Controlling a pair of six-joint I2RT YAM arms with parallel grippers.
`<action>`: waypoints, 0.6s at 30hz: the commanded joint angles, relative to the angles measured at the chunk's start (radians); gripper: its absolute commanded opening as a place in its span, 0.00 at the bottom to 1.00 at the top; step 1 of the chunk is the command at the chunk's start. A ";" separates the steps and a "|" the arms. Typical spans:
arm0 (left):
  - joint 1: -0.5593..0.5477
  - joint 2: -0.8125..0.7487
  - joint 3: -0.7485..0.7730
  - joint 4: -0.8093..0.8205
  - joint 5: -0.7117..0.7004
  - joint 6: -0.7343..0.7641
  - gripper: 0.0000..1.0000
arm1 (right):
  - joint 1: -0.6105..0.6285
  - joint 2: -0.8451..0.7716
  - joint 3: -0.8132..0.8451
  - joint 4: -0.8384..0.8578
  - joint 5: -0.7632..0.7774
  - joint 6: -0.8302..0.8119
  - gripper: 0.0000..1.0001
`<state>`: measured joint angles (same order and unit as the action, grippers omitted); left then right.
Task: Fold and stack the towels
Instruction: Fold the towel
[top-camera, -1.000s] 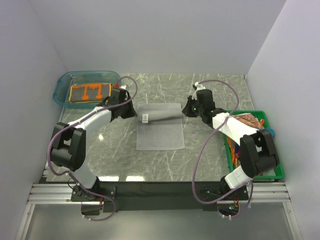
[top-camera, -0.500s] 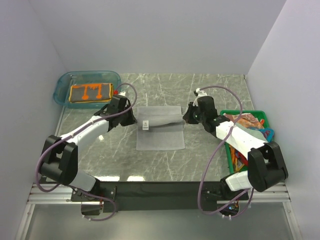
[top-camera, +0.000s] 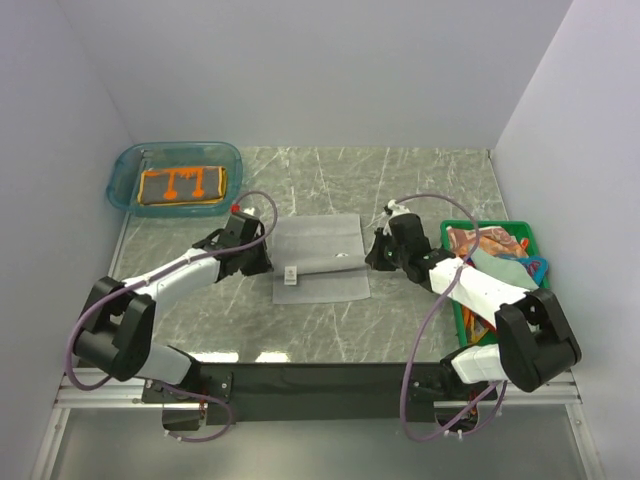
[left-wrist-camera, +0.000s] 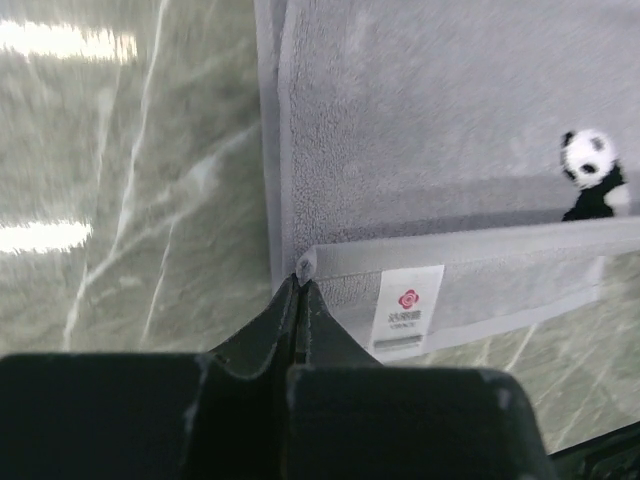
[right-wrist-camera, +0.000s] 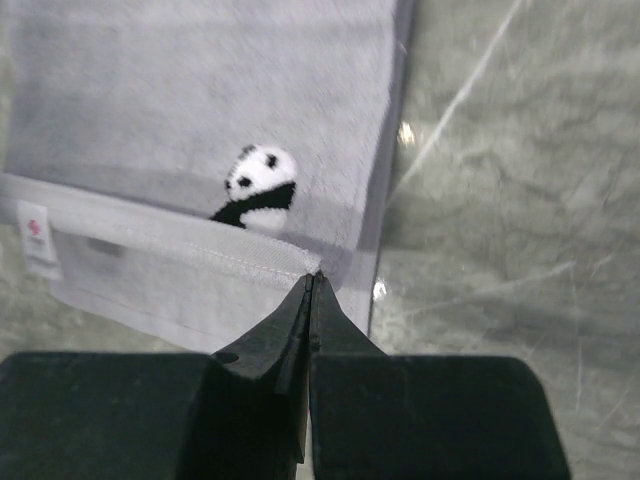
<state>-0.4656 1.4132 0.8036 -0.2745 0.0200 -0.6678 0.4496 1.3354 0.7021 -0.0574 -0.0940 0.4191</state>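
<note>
A pale grey-white towel (top-camera: 318, 240) lies mid-table, its far edge lifted and drawn over itself toward the near side. My left gripper (top-camera: 268, 262) is shut on that edge's left corner; the left wrist view shows the tips (left-wrist-camera: 299, 280) pinching the hem beside a white label (left-wrist-camera: 407, 310). My right gripper (top-camera: 372, 258) is shut on the right corner (right-wrist-camera: 313, 278), just below a small panda patch (right-wrist-camera: 258, 185). An orange-brown towel (top-camera: 181, 185) lies folded in the teal tub. A red patterned towel (top-camera: 487, 242) and a pale green one (top-camera: 506, 268) sit in the green crate.
The clear teal tub (top-camera: 120, 172) stands at the back left. The green crate (top-camera: 480, 224) stands at the right edge, partly behind my right arm. Walls close in the table on three sides.
Both grippers have moved toward the near edge, carrying the grey-white towel's far edge with them, so the folded flap now covers more of the towel.
</note>
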 joint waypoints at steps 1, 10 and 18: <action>-0.011 0.015 -0.046 0.038 -0.017 -0.035 0.01 | 0.005 0.031 -0.038 0.040 0.005 0.035 0.00; -0.015 0.110 -0.087 0.077 -0.049 -0.061 0.01 | -0.002 0.211 0.011 -0.001 -0.035 0.067 0.00; -0.021 0.177 -0.025 0.049 -0.100 -0.052 0.01 | -0.012 0.260 0.053 -0.022 -0.016 0.061 0.00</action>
<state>-0.4816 1.5307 0.7387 -0.1848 -0.0044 -0.7277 0.4458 1.5570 0.7128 -0.0525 -0.1436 0.4828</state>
